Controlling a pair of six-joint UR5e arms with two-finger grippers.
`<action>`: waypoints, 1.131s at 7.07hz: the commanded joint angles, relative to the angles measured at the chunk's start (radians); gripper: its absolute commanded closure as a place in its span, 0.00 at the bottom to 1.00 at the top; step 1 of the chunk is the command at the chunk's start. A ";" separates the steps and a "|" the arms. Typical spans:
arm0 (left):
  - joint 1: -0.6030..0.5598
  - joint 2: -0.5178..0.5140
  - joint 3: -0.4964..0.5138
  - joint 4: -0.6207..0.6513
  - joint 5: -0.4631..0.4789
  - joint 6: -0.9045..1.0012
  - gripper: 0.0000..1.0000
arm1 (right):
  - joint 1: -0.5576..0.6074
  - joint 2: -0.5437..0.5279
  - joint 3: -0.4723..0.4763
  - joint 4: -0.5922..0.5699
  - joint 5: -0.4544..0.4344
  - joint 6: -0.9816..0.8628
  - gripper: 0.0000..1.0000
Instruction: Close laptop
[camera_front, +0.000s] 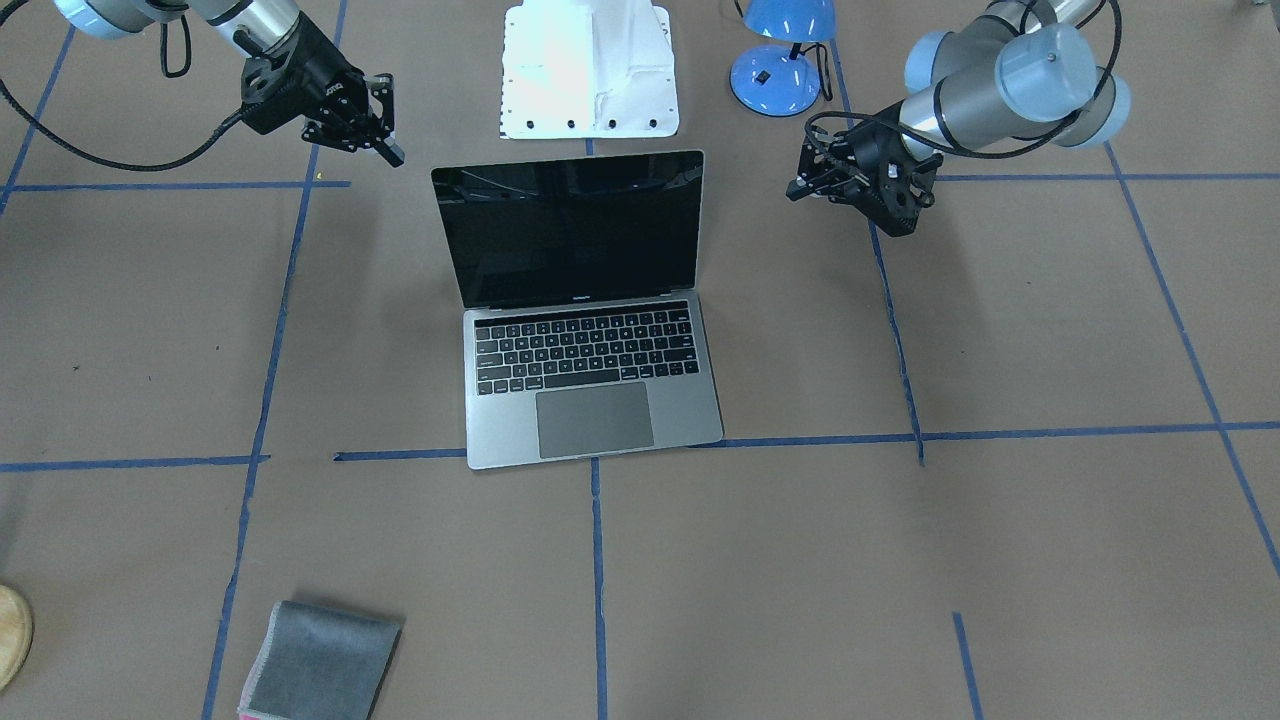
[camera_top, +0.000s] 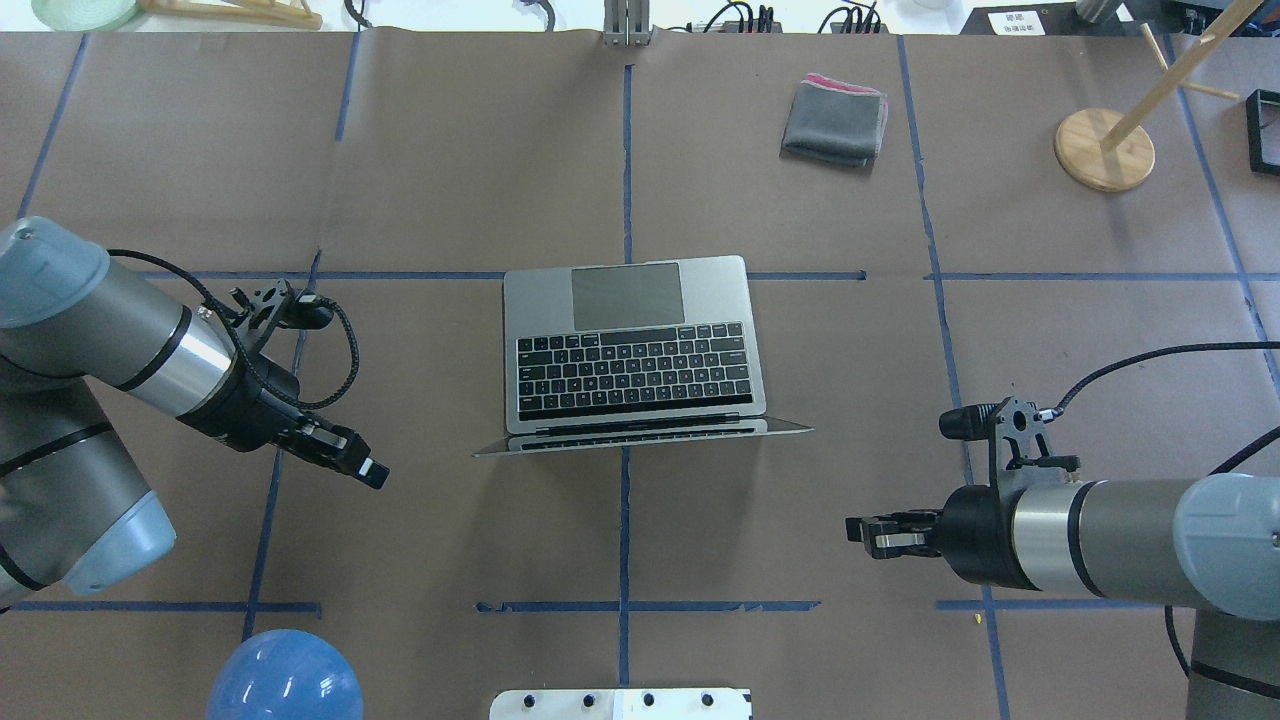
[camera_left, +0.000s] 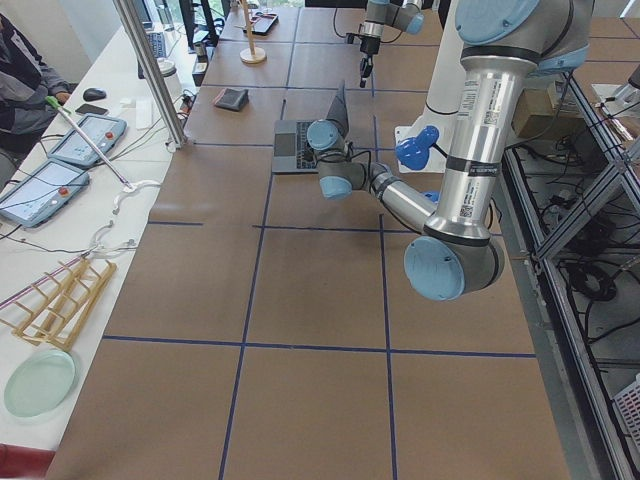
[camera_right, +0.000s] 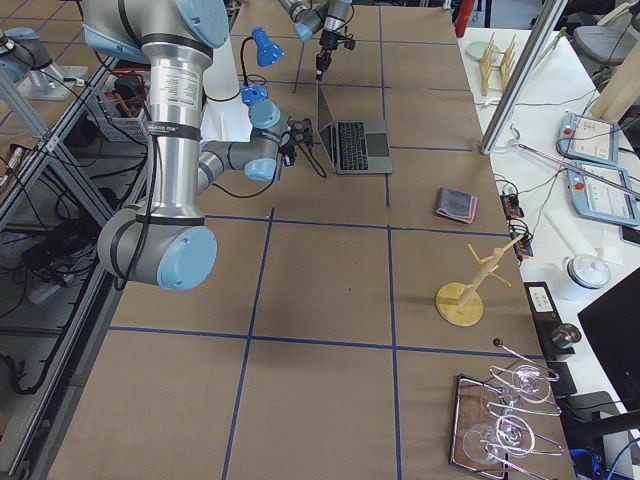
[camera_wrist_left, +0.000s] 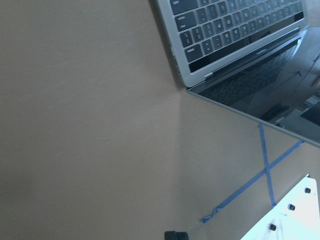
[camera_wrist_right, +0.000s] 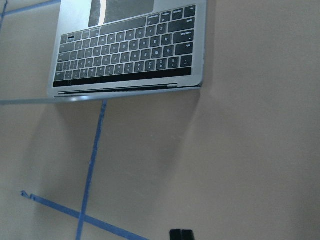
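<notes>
Left gripper (camera_top: 368, 470): fingers look closed together and hold nothing. It hangs between the laptop and the left end of the worktop, a little toward the robot's edge.
Right gripper (camera_top: 856, 531): also looks closed and empty, on the other side, nearer the robot's edge and well apart from the laptop.
Laptop (camera_top: 640, 370): in the middle of the worktop, open, with the trackpad toward the far edge and the back of the lid (camera_top: 640, 437) toward the robot.
Screen (camera_front: 568, 225): stands up steeply and leans slightly back – nothing touches it.
Handling: I think it is stiff metal, with a heavy base and a hinge that resists a little. The glass is fragile and the shell smooth, so it is probably slippery.
Where to take hold: no need to pinch – better to press the upper edge of the lid from behind, near its middle.
Risk: a push low on the lid may slide the whole laptop toward the far edge.
</notes>
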 joint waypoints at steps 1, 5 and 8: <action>0.062 -0.052 -0.020 -0.033 0.065 -0.123 0.97 | -0.017 0.069 -0.001 -0.005 -0.048 0.037 1.00; 0.118 -0.053 -0.055 -0.189 0.288 -0.324 0.98 | -0.014 0.130 -0.007 -0.012 -0.085 0.042 1.00; 0.119 -0.056 -0.069 -0.189 0.311 -0.370 0.98 | 0.009 0.132 -0.013 -0.015 -0.113 0.042 1.00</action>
